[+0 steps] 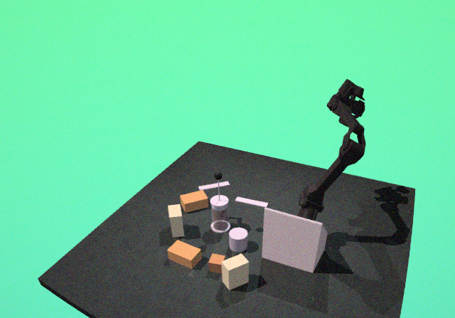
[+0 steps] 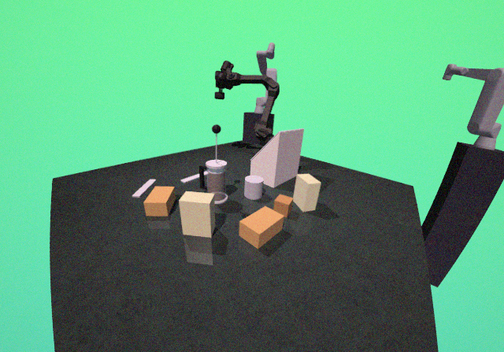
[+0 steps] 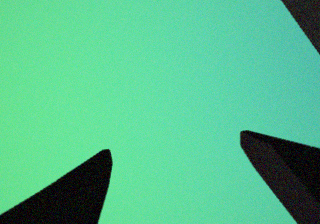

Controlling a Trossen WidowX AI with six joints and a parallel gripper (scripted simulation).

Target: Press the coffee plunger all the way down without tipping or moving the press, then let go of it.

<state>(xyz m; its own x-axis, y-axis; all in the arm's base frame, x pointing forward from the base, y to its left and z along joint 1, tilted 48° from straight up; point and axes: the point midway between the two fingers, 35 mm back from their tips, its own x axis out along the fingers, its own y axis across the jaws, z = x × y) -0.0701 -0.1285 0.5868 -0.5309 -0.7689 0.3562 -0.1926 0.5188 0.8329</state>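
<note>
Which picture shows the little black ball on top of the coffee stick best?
The exterior view: the plunger knob stands out against the plain green, high above the press. The top view shows it small against the dark table. The wrist view shows only open fingers.

One press (image 1: 220,213), three orange blocks (image 1: 193,200), two cream blocks (image 1: 175,220), one pale cylinder (image 1: 237,239), two flat white strips (image 1: 213,185), one large white wedge (image 1: 291,244), one dark arm (image 1: 343,153), two grey arms (image 2: 484,104) in exterior view
</note>
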